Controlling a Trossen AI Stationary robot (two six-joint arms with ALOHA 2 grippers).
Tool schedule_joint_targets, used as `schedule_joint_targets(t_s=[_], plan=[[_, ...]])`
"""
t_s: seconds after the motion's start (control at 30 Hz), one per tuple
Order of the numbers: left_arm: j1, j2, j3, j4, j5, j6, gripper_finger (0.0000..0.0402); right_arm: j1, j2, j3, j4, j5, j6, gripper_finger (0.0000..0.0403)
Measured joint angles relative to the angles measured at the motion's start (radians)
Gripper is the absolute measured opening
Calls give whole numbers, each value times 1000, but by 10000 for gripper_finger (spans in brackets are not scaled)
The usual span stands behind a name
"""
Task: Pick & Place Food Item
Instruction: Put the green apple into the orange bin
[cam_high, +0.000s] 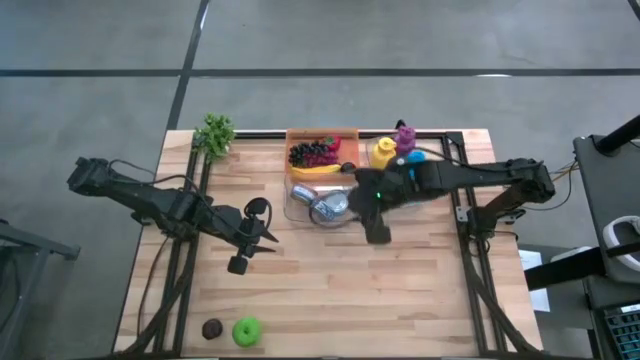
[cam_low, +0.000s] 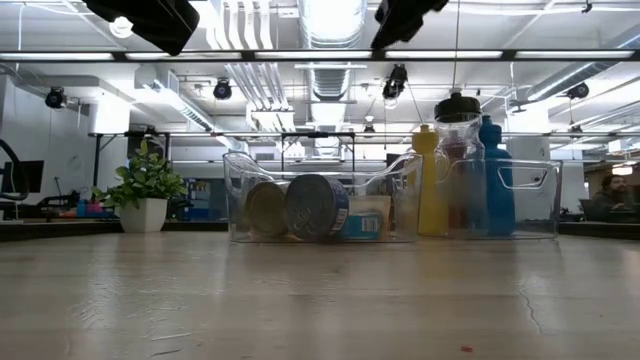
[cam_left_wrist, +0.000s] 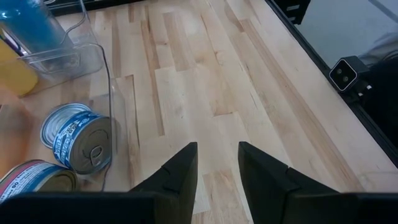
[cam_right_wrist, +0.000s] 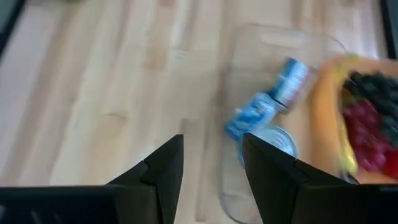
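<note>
Two tin cans (cam_high: 322, 207) on their sides and a third flat on its base lie in a clear bin (cam_low: 240, 200) at the table's far middle. An orange tray (cam_high: 322, 133) behind it holds grapes and a banana (cam_right_wrist: 323, 118). A green apple (cam_high: 246, 331) and a dark round fruit (cam_high: 211, 328) sit at the near left edge. My right gripper (cam_high: 352, 198) hovers open above the bin's right end, with nothing between its fingers (cam_right_wrist: 211, 163). My left gripper (cam_high: 268, 238) hangs open over bare wood left of the bin, also with nothing between its fingers (cam_left_wrist: 217, 168).
Yellow, purple and blue bottles (cam_high: 398, 150) stand in a second clear bin (cam_low: 530, 200) at the far right. A potted plant (cam_high: 215, 134) stands at the far left corner. Bare wood stretches across the table's middle and near right.
</note>
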Motion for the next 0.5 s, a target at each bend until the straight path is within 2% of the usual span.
schedule_joint_targets(t_s=[0.27, 0.5], plan=[[0, 0, 0, 11, 0, -3, 118, 170, 0, -3, 11, 0, 21, 154], [-28, 0, 0, 38, 14, -8, 118, 257, 0, -3, 29, 35, 103, 143]])
